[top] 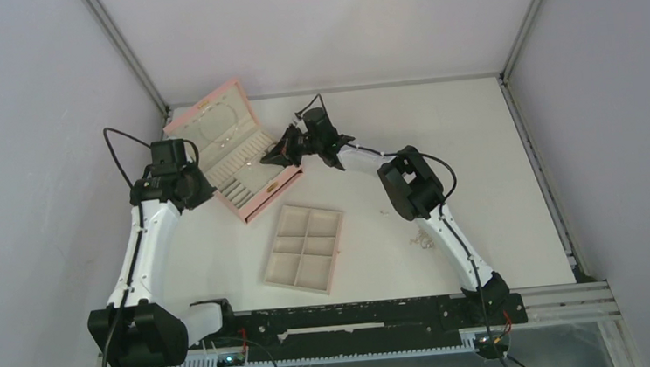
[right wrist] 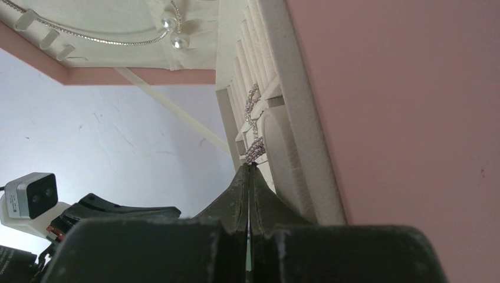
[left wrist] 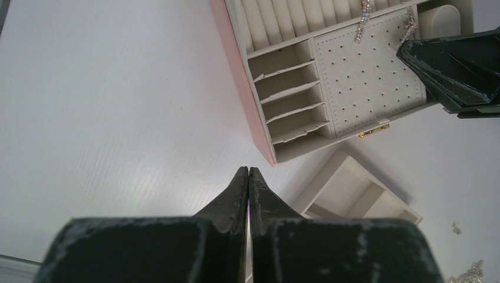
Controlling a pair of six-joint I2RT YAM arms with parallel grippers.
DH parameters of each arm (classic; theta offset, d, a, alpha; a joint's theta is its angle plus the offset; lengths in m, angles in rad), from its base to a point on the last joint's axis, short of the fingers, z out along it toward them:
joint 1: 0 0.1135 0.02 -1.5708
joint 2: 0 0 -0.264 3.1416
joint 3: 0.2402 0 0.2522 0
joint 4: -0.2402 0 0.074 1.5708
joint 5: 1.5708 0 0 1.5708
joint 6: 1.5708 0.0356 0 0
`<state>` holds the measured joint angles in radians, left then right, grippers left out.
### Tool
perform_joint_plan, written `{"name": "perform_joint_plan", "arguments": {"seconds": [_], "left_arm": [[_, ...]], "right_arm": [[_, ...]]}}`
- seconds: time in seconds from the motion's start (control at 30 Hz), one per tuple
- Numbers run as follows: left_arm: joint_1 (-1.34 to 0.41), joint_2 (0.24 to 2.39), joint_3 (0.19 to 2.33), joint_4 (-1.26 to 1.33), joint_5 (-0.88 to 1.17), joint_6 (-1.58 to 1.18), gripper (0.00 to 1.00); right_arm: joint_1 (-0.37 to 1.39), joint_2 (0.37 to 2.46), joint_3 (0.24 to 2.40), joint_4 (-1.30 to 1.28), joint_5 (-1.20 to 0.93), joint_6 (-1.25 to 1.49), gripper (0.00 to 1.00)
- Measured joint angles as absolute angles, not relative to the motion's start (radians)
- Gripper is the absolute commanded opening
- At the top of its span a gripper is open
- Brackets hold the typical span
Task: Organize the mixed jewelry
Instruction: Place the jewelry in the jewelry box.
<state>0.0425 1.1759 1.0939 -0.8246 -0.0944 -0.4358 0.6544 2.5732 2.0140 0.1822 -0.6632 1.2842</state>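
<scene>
L claw (left wrist: 249, 171) pinched shut, empty, over desk (left wrist: 118, 118); R claw (right wrist: 250, 167) shut, tips touching sparkly chain (right wrist: 254, 147) in pink box (right wrist: 383, 118); loose jewelry (top: 421, 240) lies at tray's (top: 336, 251) 3 o'clock.

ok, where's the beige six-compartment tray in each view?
Top external: six-compartment tray near the table's front edge, left of centre, on the near side of the pink box.
Left wrist: tray lower right of centre, below the box.
Right wrist: not in it.
Shared landmark: the pink box, seen in all three.
</scene>
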Motion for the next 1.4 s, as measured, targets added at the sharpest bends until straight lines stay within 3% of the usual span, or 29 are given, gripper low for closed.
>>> {"name": "perform_joint_plan", "arguments": {"seconds": [1.4], "left_arm": [[0.043, 1.176, 1.094, -0.825, -0.101, -0.435, 0.04]], "right_arm": [[0.652, 2.594, 2.075, 0.099, -0.651, 1.254, 0.0]]}}
